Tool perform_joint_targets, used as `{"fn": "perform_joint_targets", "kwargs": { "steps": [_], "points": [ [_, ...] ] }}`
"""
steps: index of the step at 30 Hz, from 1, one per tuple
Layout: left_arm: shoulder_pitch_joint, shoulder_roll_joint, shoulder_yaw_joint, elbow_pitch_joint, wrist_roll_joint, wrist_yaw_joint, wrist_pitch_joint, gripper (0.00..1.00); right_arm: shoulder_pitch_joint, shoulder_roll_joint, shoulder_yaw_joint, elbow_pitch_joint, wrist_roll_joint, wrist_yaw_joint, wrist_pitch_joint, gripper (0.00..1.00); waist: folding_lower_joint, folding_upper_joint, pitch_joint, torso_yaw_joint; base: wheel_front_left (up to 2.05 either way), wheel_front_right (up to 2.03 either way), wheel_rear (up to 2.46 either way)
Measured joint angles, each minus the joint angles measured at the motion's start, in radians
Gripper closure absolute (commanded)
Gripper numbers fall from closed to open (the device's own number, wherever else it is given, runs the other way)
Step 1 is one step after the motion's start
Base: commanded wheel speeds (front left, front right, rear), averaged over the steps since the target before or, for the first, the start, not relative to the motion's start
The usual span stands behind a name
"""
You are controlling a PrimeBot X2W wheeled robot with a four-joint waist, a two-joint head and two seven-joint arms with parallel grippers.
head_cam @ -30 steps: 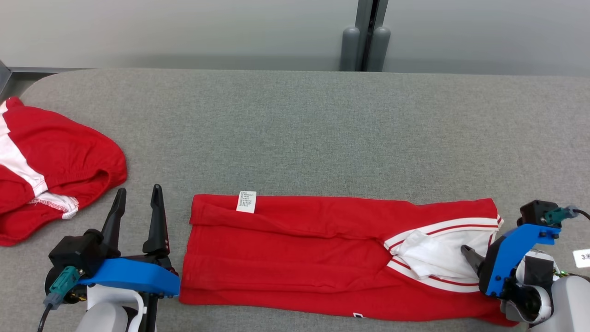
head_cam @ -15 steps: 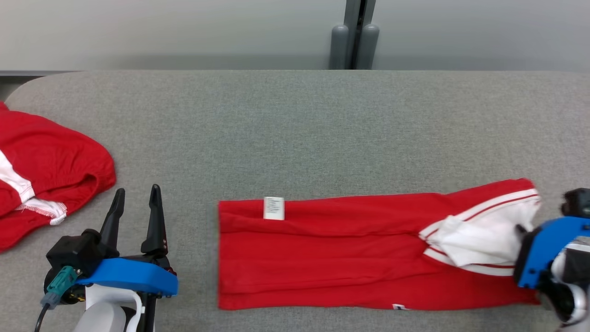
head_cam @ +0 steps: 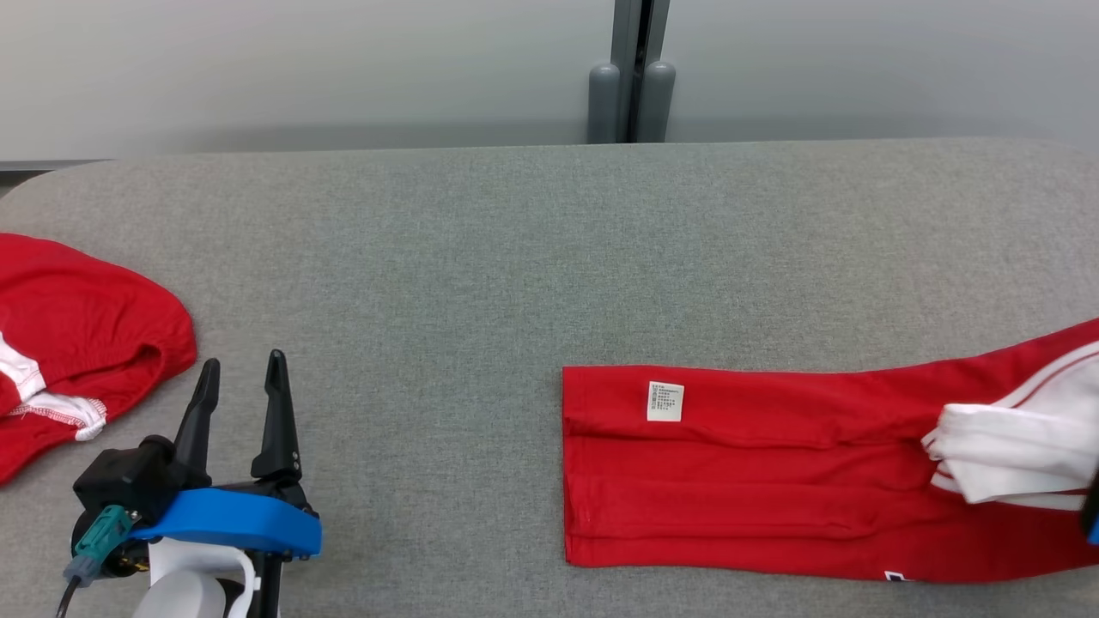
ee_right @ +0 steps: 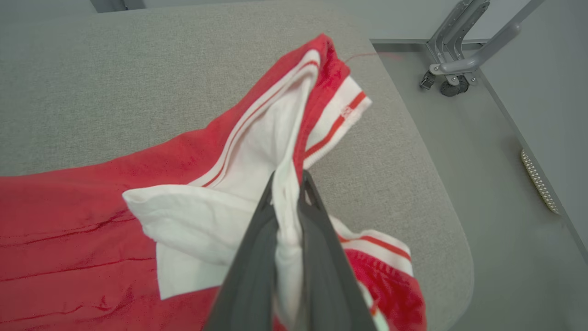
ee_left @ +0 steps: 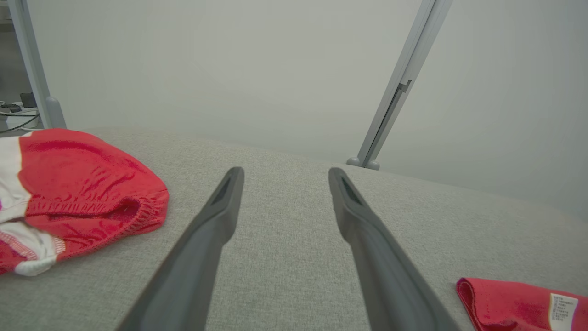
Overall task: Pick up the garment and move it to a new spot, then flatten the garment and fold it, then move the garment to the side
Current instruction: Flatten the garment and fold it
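Garment (head_cam: 755, 481) lies folded at four o'clock on table (head_cam: 515, 257); right gripper (ee_right: 289, 174) pinches its white fabric; left gripper (head_cam: 242, 360) spread wide at eight o'clock.

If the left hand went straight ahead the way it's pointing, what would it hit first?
Probably nothing: bare grey table lies ahead of the left hand; the crumpled red garment sits off to its left.

Left gripper (head_cam: 241, 365) just sits low at the left, fingers spread wide and pointing forward. Right gripper (ee_right: 288, 177) is pinched tight on the garment (ee_right: 69, 220).
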Motion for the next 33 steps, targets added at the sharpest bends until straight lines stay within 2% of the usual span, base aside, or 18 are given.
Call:
{"fn": "perform_joint_targets", "kwargs": {
  "steps": [4,9,19,24,33],
  "points": [
    [0.006,0.007,0.006,-0.001,-0.006,0.002,-0.003,0.00,0.033,0.022,0.128,-0.056,0.025,0.000,0.031,1.00,0.0000,0.0000,-0.004,0.002,0.00,0.00,0.00],
    [0.010,0.009,0.003,-0.002,-0.010,0.002,-0.003,0.00,0.042,0.040,0.355,-0.063,0.057,0.000,0.032,1.00,0.0000,-0.0001,-0.006,0.015,0.00,0.00,0.00],
    [0.004,-0.002,-0.026,0.005,-0.010,-0.004,-0.002,0.00,-0.085,0.049,0.702,0.164,0.121,0.000,-0.013,1.00,0.0000,-0.0002,-0.001,0.051,0.00,0.00,0.00],
    [-0.002,-0.004,-0.036,0.020,-0.008,-0.012,-0.002,0.00,-0.148,0.053,0.781,0.279,0.125,0.000,-0.048,1.00,0.0000,-0.0002,-0.002,0.078,0.00,0.00,0.00],
    [-0.008,-0.011,-0.053,0.039,-0.007,-0.014,-0.002,0.00,-0.204,0.065,0.793,0.433,0.130,0.000,-0.101,1.00,0.0000,-0.0002,-0.002,0.105,0.00,0.00,0.00]
  ]
}}
